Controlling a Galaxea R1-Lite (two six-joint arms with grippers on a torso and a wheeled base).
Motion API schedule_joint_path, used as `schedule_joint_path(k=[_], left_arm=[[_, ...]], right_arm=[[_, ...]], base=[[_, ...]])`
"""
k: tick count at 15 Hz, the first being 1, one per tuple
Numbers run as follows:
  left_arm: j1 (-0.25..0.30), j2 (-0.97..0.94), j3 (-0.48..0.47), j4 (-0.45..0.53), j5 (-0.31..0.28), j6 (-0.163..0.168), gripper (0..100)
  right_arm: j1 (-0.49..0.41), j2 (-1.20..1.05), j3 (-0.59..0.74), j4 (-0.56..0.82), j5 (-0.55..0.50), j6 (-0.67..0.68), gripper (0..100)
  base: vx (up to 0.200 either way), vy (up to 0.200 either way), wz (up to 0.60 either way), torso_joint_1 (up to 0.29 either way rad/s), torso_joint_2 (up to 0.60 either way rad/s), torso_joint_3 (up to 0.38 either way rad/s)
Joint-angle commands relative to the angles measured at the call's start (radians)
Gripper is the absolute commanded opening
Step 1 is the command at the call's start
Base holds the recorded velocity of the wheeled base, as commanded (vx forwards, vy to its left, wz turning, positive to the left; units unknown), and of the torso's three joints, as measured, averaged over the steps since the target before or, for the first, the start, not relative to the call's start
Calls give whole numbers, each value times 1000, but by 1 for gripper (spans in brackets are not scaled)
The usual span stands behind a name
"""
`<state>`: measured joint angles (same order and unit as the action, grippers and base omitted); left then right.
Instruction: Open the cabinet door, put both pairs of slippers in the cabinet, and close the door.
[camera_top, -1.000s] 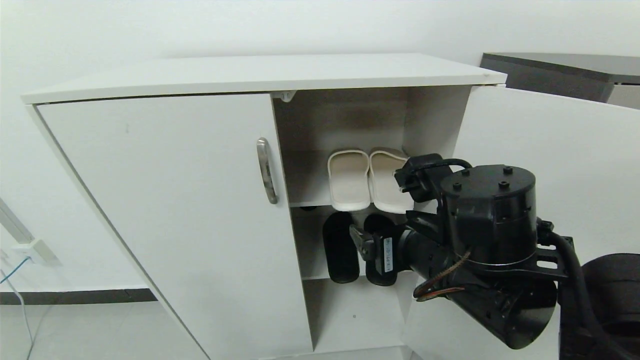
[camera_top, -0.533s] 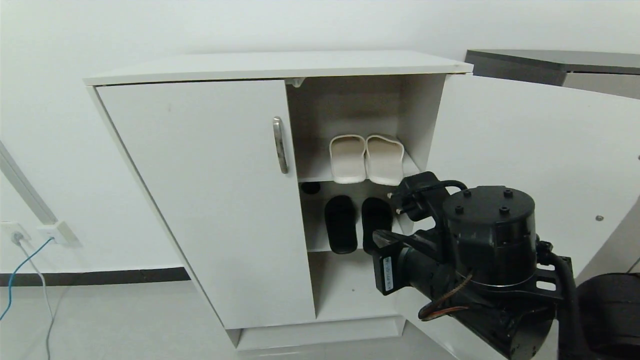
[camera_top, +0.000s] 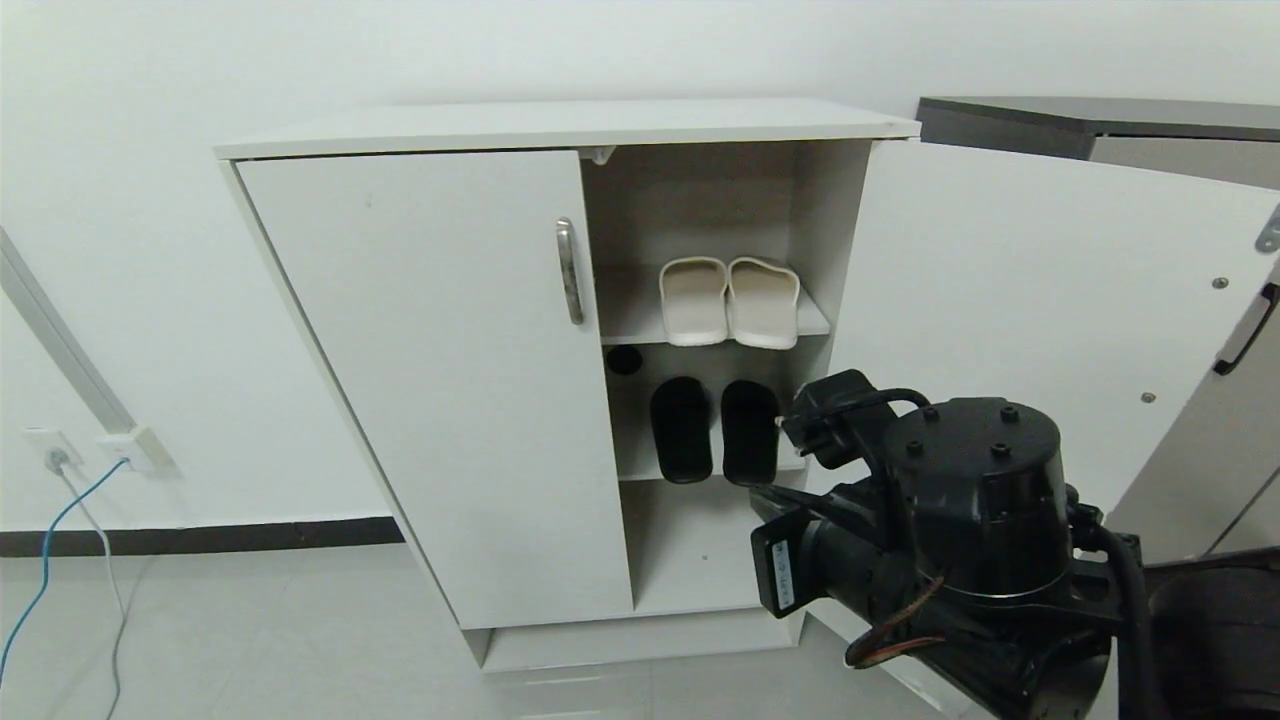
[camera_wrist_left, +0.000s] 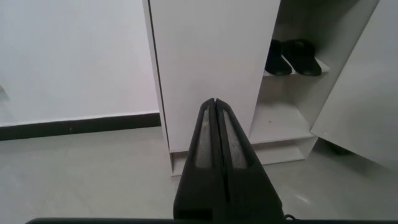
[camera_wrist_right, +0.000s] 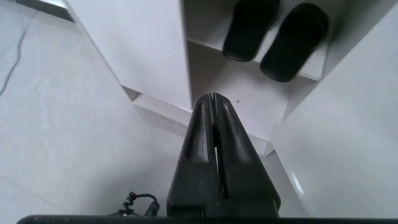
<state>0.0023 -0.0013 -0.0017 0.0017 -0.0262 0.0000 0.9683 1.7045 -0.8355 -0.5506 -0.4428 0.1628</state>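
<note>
A: Room?
B: Pale floor (camera_top: 250, 640), white wall (camera_top: 120, 150); cabinet (camera_top: 430, 380) with right door (camera_top: 1020, 290) open, beige slippers (camera_top: 695, 300) on upper shelf (camera_top: 625, 325), black slippers (camera_top: 682, 430) below.
A: Jaws?
B: Left jaws, right jaws: pressed together, empty.

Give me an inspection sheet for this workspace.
Surface: pale tiled floor, with the cabinet standing on it.
Job's things: right door wide open, left door shut; white slippers on the upper shelf, black slippers on the shelf below.
Clutter: nothing seen.
Claws: left claw shut, empty; right claw shut, empty, facing the cabinet.
Cables: blue cable runs from the wall socket down to the floor.
Surroundings: white wall; grey counter behind the open door.
</note>
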Motion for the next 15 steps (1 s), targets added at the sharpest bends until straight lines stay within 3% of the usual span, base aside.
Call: schedule_joint_path(k=[1,15], left_arm=[[1,1,0,0,0,0,0],[1,1,0,0,0,-2,0]], right_arm=[[0,6,3,0,-1,0,0],[-8,34,0,0,-1,0,0]], base=[[0,0,0,0,0,0],[0,0,0,0,0,0]])
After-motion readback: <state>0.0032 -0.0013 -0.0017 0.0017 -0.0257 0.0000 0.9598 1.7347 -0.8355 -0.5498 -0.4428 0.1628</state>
